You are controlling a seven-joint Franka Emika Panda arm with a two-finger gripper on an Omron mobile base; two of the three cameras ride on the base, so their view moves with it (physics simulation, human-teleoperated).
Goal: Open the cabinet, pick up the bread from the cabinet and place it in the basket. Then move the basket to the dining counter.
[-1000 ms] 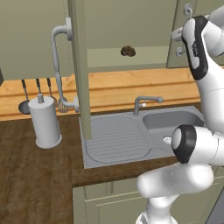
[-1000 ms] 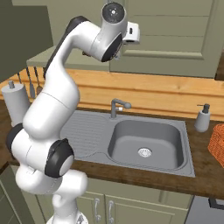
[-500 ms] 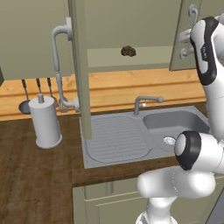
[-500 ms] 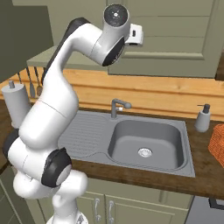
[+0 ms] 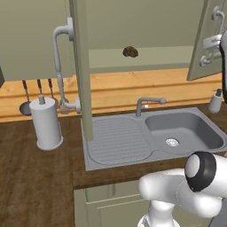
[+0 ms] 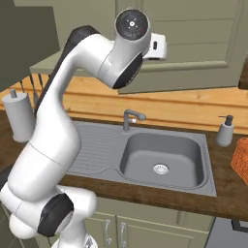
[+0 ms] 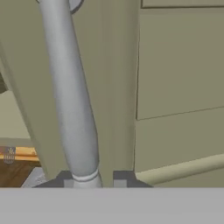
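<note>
Gripper (image 7: 92, 179) closed around the one curved grey handle (image 7: 70, 96) of the cabinet door (image 5: 200, 42), fingertips on either side of the bar. Door swung open. One bread (image 5: 130, 52) on the cabinet shelf. One orange basket (image 6: 240, 159) on the worktop right of the sink (image 6: 162, 155).

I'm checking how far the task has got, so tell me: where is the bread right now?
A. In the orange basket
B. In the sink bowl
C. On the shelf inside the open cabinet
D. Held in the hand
C: the bread lies on the shelf of the cabinet, whose doors stand open, above the sink, while the hand is at a door handle.
</note>
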